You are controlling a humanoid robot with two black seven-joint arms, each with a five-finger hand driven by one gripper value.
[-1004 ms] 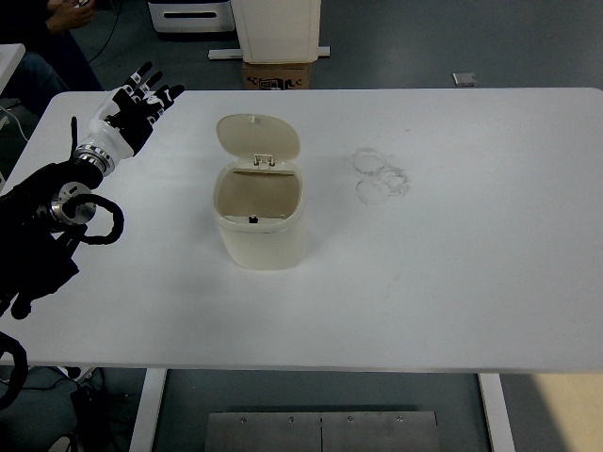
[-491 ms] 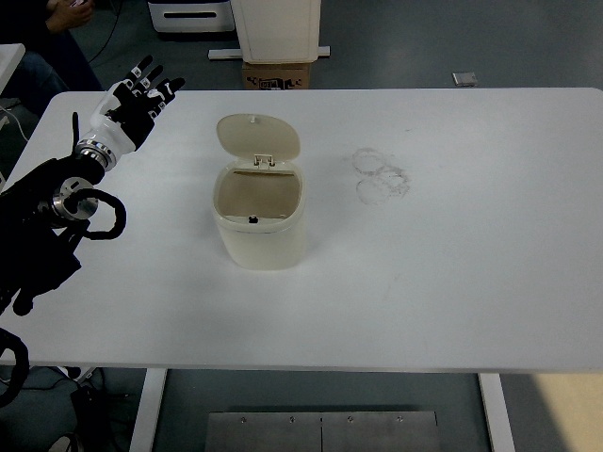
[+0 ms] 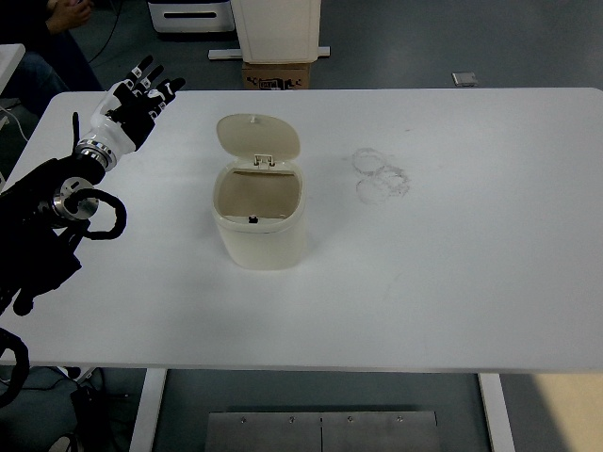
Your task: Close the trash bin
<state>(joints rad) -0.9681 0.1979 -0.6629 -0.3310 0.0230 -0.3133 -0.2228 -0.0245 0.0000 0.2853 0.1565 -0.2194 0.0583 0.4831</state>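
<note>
Standing mid-worktop (image 3: 452,282), the cream trash bin (image 3: 259,226) gapes, its lid (image 3: 257,135) hinged upright at the far rim. We hold our left hand (image 3: 132,99) beyond, fingers spread and empty, well left of that lid; it must sweep right.

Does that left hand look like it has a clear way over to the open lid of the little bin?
Probably yes. The left hand, fingers spread and holding nothing, is raised left of the lid, with only bare table between them.
</note>
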